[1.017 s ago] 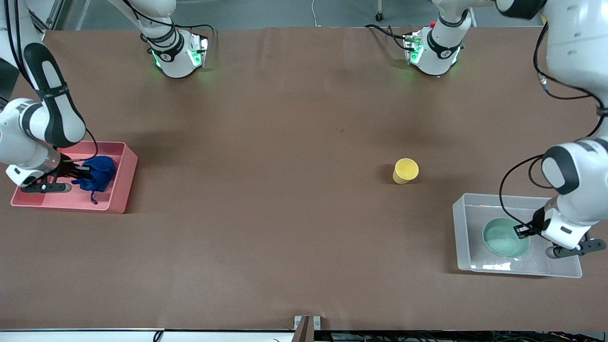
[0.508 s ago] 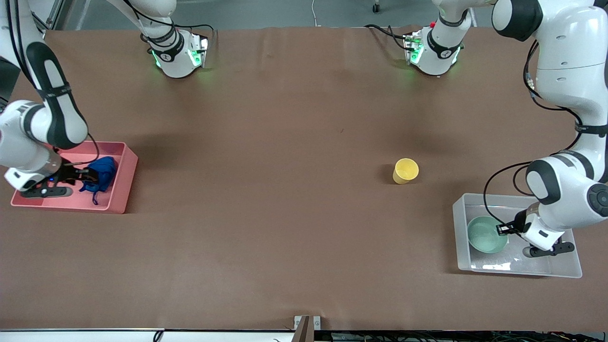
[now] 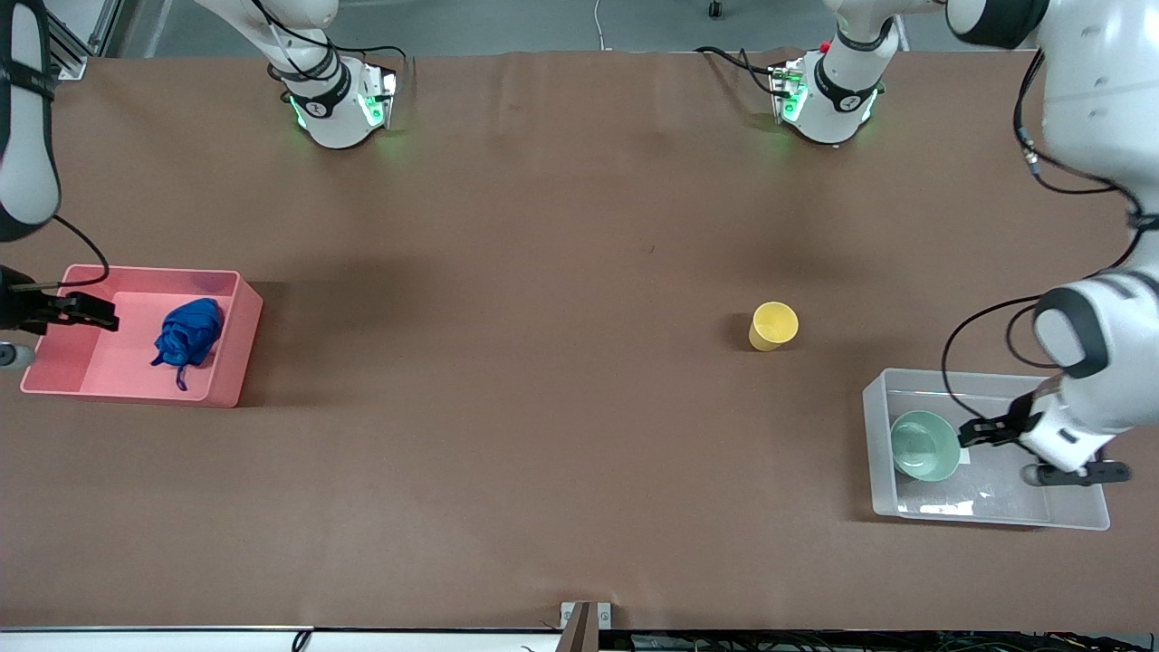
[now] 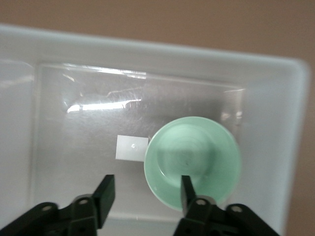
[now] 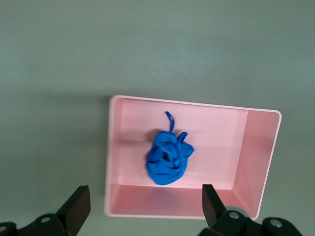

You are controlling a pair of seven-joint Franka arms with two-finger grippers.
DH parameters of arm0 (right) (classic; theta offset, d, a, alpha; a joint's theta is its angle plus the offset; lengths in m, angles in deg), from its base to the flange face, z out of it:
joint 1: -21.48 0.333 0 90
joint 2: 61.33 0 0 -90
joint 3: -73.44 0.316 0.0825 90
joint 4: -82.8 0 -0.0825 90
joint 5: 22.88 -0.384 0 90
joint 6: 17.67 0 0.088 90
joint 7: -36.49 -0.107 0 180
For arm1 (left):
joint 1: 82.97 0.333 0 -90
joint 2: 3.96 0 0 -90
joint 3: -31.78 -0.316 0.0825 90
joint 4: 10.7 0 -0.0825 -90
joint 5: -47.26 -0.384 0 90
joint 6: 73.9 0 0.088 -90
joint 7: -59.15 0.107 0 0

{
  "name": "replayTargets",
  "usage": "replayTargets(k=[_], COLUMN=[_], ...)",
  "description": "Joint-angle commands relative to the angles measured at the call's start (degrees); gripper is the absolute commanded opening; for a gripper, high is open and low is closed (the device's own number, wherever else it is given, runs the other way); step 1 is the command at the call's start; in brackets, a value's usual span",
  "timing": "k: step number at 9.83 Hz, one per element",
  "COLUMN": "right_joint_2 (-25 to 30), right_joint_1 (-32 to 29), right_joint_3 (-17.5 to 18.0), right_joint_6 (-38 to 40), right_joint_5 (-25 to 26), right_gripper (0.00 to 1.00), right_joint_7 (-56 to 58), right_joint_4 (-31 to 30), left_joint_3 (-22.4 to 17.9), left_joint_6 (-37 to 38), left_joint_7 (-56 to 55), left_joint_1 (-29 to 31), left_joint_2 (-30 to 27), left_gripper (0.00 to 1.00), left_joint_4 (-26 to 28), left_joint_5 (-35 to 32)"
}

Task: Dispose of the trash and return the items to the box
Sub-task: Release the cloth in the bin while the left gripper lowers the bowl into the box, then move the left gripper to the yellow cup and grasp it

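Observation:
The blue cloth wad (image 3: 188, 331) lies in the pink bin (image 3: 237, 355); it also shows in the right wrist view (image 5: 168, 158). My right gripper (image 3: 100, 312) is open and empty, up over the pink bin (image 5: 221, 137). The mint-green bowl (image 3: 924, 445) sits upright in the clear box (image 3: 874, 426), beside the white sticker (image 4: 131, 147). My left gripper (image 3: 982, 430) is open and empty just over the box, next to the bowl (image 4: 193, 162). The yellow cup (image 3: 773, 326) stands upright on the table, farther from the front camera than the box.
The brown table (image 3: 543, 272) holds only the two bins and the cup. The pink bin is at the right arm's end, the clear box at the left arm's end.
My right gripper let go of the blue cloth and rose away from it. My left gripper lowered the bowl into the box, let go and drew back.

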Motion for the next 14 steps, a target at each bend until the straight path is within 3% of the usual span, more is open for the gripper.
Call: replayTargets(k=[1,3,4,6,8,10,12,14], right_joint_2=[4.1,8.5,9.4,9.8,10.1,10.2,10.1,10.1], right_joint_1=[5.5,5.7,5.6,6.2,8.6,8.7,8.9,8.9], right_joint_3=[-0.2,-0.5,-0.9,-2.6,-4.4,-4.3,-4.1,-4.3], right_joint_6=[3.3,6.9,13.1,19.6,20.5,20.6,20.4,20.4], right_joint_5=[0.0,-4.9,-5.4,-5.4,-5.1,-5.1,-5.1,-4.8], right_gripper=[1.00,1.00,1.00,1.00,1.00,1.00,1.00,1.00], right_joint_7=[-13.1,-14.9,-14.6,-13.4,-11.2,-9.7,-9.6,-6.2], right_joint_4=[2.3,4.4,7.6,12.3,11.9,11.8,11.8,11.9], left_joint_3=[0.4,3.7,6.5,12.2,16.2,18.6,20.4,21.3], left_joint_6=[5.4,5.5,5.5,3.9,-0.8,-12.1,-18.8,-23.2], left_joint_7=[0.2,-1.6,-4.4,-10.3,-10.7,-11.2,-11.2,-11.2], left_joint_1=[-2.0,-2.6,-2.6,-2.5,-2.5,-2.5,-2.5,-2.6], left_joint_2=[-9.4,-19.9,-25.0,-29.8,-29.5,-27.0,-21.6,-17.5], left_gripper=[1.00,1.00,1.00,1.00,1.00,1.00,0.99,0.86], left_joint_4=[5.8,15.6,21.5,30.5,37.8,44.8,46.0,45.9], left_joint_5=[0.0,-0.3,-3.0,-7.1,-7.1,-7.1,-7.1,-7.1])
